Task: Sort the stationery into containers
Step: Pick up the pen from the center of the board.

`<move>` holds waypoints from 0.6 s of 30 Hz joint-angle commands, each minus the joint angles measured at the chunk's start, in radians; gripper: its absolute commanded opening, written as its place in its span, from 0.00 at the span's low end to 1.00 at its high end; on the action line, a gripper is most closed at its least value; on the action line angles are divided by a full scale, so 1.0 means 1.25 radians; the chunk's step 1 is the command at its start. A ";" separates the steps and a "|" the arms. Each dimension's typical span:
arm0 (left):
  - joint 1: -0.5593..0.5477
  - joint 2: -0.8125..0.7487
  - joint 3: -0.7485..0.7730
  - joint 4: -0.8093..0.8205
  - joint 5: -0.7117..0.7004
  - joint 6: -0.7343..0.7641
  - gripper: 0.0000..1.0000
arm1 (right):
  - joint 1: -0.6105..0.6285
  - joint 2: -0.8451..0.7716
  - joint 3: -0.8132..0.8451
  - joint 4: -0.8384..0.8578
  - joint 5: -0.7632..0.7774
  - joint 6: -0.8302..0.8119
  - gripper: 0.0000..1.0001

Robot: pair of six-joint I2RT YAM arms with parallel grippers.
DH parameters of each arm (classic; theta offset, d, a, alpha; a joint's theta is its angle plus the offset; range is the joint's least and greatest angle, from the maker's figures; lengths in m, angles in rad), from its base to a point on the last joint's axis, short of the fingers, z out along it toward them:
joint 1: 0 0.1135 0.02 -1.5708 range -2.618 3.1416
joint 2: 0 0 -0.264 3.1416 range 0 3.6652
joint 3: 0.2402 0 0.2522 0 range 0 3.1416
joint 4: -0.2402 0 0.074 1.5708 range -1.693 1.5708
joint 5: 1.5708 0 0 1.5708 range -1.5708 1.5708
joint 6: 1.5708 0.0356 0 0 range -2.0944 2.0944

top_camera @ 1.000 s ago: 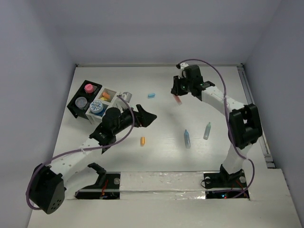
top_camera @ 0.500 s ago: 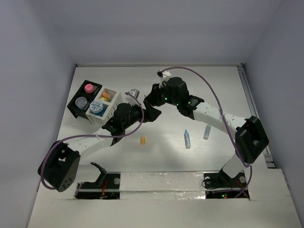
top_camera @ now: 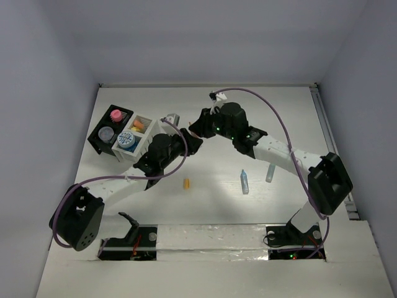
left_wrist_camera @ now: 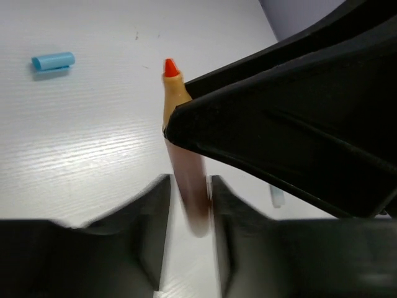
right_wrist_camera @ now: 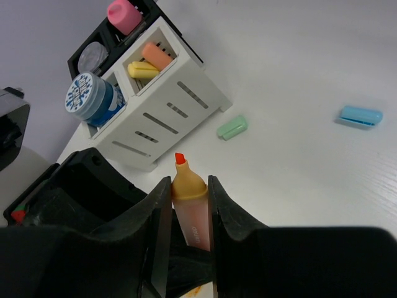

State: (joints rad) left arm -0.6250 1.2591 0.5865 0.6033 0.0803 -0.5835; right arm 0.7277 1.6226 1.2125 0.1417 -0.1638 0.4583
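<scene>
The black tray (top_camera: pixel 94 144) and the white box (top_camera: pixel 141 145) stand touching near the far-left corner of the worktop (top_camera: pixel 217 208). Above its middle, toward the far edge, the left fingers (left_wrist_camera: pixel 166 187) press on both sides of an orange marker (left_wrist_camera: pixel 175 93). The right fingers (right_wrist_camera: pixel 214 190) pinch the same marker just below its tip. An orange stick (top_camera: pixel 186 184) and a blue stick (top_camera: pixel 244 182) lie nearer the near edge.

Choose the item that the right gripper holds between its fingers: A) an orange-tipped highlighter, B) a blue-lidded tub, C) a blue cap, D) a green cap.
A: the right wrist view shows the right gripper shut on the orange-tipped highlighter, a finger pressed against each side.
</scene>
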 commanded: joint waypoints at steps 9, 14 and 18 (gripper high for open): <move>-0.012 -0.082 -0.002 0.033 -0.023 0.047 0.00 | 0.007 -0.065 -0.025 0.087 -0.022 0.064 0.07; -0.012 -0.201 -0.018 -0.092 -0.032 0.095 0.00 | 0.000 -0.121 -0.029 0.044 -0.049 0.032 0.82; -0.012 -0.303 -0.025 -0.225 -0.031 0.101 0.00 | 0.000 -0.169 -0.038 0.019 -0.087 0.011 1.00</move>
State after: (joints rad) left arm -0.6376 0.9710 0.5678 0.4408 0.0502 -0.4934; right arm 0.7277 1.4887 1.1782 0.1574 -0.2256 0.4957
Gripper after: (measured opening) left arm 0.149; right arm 0.975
